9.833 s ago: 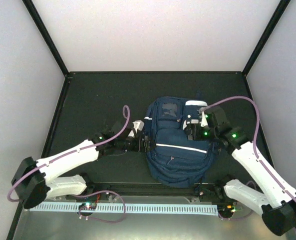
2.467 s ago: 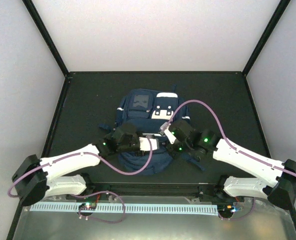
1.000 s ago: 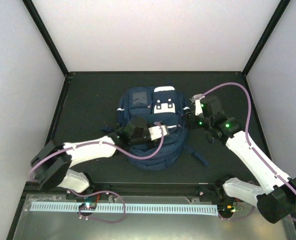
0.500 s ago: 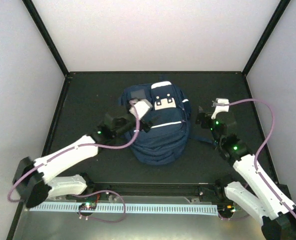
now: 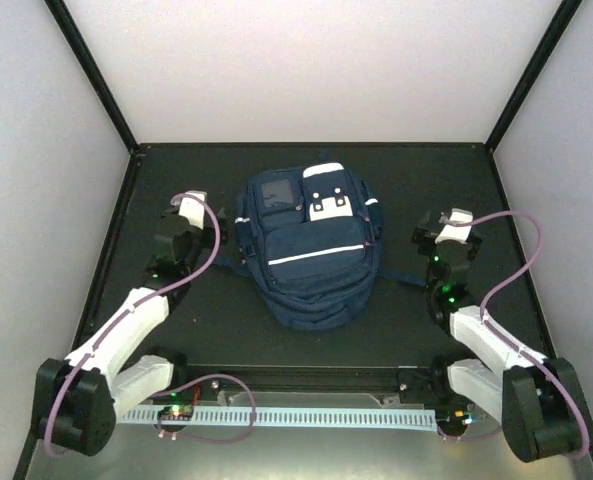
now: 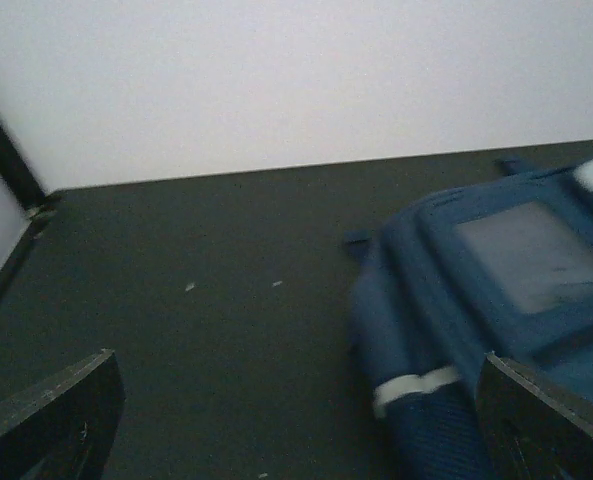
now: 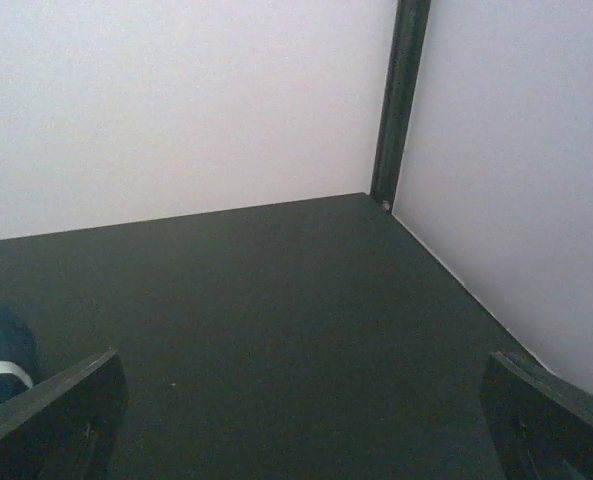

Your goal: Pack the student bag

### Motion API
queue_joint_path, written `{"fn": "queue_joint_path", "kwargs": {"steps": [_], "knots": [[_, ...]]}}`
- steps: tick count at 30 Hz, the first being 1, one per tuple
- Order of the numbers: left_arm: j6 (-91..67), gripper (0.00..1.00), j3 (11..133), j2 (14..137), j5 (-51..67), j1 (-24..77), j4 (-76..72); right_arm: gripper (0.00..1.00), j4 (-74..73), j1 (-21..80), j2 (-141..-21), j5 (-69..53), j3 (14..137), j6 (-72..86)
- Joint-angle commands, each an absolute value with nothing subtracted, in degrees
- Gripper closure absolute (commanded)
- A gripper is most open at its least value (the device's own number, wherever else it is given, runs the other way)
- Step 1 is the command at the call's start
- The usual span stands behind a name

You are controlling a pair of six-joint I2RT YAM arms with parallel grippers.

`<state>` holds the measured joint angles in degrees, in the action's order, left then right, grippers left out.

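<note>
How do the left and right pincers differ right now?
The left pincer sits left of the student bag, the right pincer right of it. The left pincer's camera sees much of the bag; the right pincer's only a sliver. Both are open, empty and clear of it.

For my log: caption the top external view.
Navy striped fabric backpack lies between open left tool and right tool, untouched.

Student bag (image 5: 306, 255) (navy) lies on the table (image 5: 206, 170).
</note>
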<state>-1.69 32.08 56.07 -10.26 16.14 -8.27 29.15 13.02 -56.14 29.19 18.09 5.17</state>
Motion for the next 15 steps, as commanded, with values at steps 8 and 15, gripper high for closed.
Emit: {"fn": "queue_joint_path", "kwargs": {"steps": [8, 15], "knots": [[1.0, 0.01, 23.1, 66.2, -9.1, 5.6, -31.9, 0.01, 57.0, 7.2, -68.7, 10.9, 11.1, -1.3], [6.6, 0.01, 19.7, 70.7, -5.0, 3.9, -42.3, 0.01, 65.7, 3.9, -78.5, 7.7, 11.5, -1.2]]}}
